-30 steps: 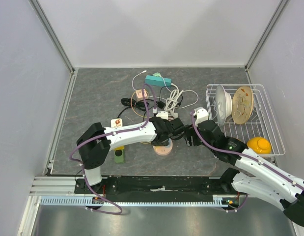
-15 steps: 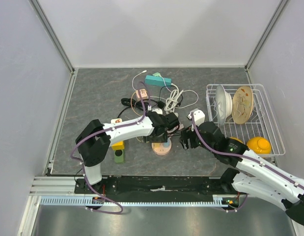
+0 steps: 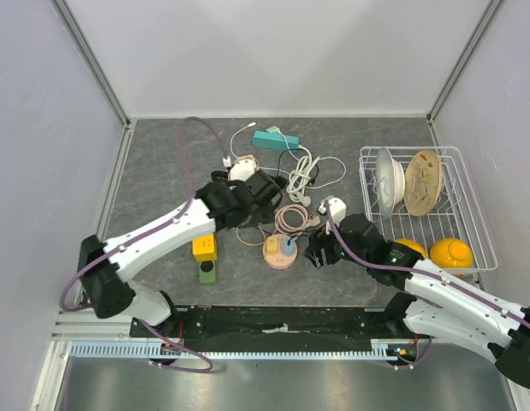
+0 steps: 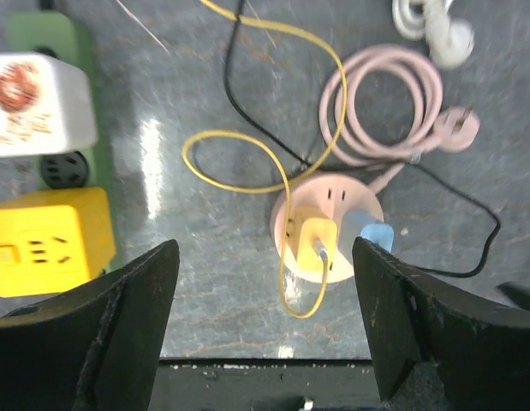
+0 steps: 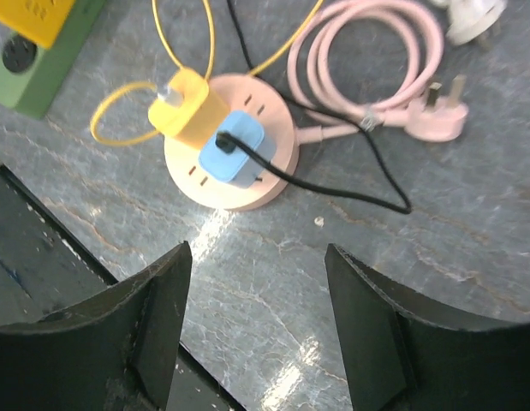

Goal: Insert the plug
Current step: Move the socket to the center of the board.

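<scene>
The left arm (image 3: 153, 241) stretches out long, forward and to the right. It ends with the left gripper (image 3: 250, 190) beyond the round pink socket (image 3: 282, 253) and to its left, apart from it and raised above it. Its wrist points down, and its 2 fingers (image 4: 119, 330) are spread wide with nothing between them. The right arm (image 3: 436, 287) comes in from the right with its elbow bent. The right gripper (image 3: 320, 250) is raised, just beside the socket's right side, tilted down toward it, jaws wide apart and empty.
</scene>
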Robot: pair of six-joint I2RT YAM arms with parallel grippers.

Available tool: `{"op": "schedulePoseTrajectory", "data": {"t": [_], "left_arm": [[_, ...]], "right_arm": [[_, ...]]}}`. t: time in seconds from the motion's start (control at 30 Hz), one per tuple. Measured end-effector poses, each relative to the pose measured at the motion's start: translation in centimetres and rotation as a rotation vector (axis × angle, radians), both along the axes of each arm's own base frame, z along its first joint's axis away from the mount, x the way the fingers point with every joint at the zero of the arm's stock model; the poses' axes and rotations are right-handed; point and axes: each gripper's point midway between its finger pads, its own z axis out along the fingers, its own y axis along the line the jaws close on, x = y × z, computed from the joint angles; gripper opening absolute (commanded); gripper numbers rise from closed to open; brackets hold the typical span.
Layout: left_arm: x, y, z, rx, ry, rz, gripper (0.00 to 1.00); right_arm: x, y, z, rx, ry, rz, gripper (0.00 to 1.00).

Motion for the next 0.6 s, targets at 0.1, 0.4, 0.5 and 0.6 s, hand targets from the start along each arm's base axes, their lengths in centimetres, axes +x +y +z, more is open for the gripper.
{"op": "schedulePoseTrajectory", "data": {"t": [0.1, 0.4, 0.5, 0.6], "left_arm": [[0.8, 2.5, 2.4, -0.031, -0.086, 0.046, 0.93], [-0.2, 9.1, 7.3, -0.091, -0.327, 0.121, 0.94], [-0.6, 10.3, 7.6, -0.096, -0.367, 0.133, 0.93], [-1.2, 11.3, 7.4, -0.101, -0.39, 0.131, 0.93]], "right_arm": [[-0.7, 0.2, -2.6, -0.026, 0.053, 0.031, 0.7], [-1.5, 1.6, -8.4, -0.105, 0.173, 0.09, 0.68], [-1.1, 2.5, -9.9, -0.122, 0.18, 0.106, 0.68], [-0.5, 3.6, -11.3, -0.154, 0.175, 0.131, 0.68]]}}
